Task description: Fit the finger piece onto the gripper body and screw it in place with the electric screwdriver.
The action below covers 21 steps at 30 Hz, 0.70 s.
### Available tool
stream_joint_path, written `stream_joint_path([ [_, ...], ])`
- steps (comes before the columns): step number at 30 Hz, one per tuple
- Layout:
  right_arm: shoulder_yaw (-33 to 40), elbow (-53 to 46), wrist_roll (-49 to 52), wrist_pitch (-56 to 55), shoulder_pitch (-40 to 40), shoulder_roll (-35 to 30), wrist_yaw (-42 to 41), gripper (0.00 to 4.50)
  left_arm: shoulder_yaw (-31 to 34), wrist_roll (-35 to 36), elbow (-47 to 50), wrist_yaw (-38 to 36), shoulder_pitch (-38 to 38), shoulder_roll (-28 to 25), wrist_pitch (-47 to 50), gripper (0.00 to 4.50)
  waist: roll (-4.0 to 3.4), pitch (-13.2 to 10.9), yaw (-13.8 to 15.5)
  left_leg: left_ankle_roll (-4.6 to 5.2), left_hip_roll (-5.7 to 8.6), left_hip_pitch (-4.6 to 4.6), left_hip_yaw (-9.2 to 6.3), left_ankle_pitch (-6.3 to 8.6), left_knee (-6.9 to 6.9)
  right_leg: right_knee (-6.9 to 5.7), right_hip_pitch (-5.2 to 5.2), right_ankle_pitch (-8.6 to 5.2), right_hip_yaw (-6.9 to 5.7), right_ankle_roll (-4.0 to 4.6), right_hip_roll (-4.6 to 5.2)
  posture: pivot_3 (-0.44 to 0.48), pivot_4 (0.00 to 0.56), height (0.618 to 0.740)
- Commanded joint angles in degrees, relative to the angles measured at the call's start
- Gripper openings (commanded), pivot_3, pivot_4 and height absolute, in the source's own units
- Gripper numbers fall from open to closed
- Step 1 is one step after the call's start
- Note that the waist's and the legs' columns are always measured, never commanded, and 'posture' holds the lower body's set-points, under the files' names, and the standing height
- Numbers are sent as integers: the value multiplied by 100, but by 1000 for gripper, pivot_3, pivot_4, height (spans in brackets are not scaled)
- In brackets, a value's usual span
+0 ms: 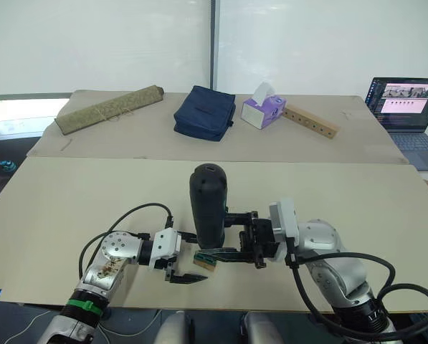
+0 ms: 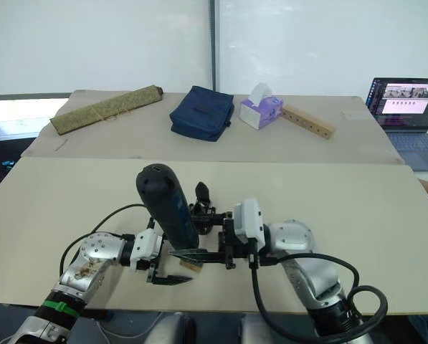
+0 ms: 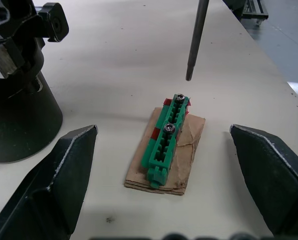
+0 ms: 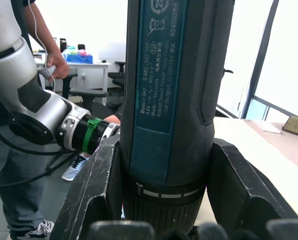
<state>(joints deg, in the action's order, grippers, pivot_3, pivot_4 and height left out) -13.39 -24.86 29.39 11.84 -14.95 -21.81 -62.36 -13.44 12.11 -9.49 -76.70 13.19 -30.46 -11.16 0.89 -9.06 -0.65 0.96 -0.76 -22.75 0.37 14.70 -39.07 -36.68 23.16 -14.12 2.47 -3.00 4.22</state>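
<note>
Far worktop: a second tan surface behind the near one.
Rolled mat: olive green, lying slantwise at the far worktop's left end.
Blue pouch: dark navy, near the middle of the far worktop.
Tissue box: purple and white, a tissue sticking up, just right of the pouch.
Wooden bar: pale, with a row of holes, beside the tissue box.
Laptop: open, screen lit, at the far right.
Person: standing in the background, seen in the right wrist view.
</note>
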Motion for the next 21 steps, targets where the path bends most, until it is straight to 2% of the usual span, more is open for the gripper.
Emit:
stream_joint_path([
  [1,-9,-101,41,-275,-32,53,-33,1925,-199,-78,19,3,-140,31,4,4500,0,0,1,0,0,0,0,0,0,0,0,0,0,0,0,0,150,740],
  [21,-46,58,-55,-435,-23,51,-95,1925,-206,-78,-3,67,-178,-1,60,4500,-1,1,1,0,0,4,1,0,0,0,-3,0,0,0,1,0,150,740],
])
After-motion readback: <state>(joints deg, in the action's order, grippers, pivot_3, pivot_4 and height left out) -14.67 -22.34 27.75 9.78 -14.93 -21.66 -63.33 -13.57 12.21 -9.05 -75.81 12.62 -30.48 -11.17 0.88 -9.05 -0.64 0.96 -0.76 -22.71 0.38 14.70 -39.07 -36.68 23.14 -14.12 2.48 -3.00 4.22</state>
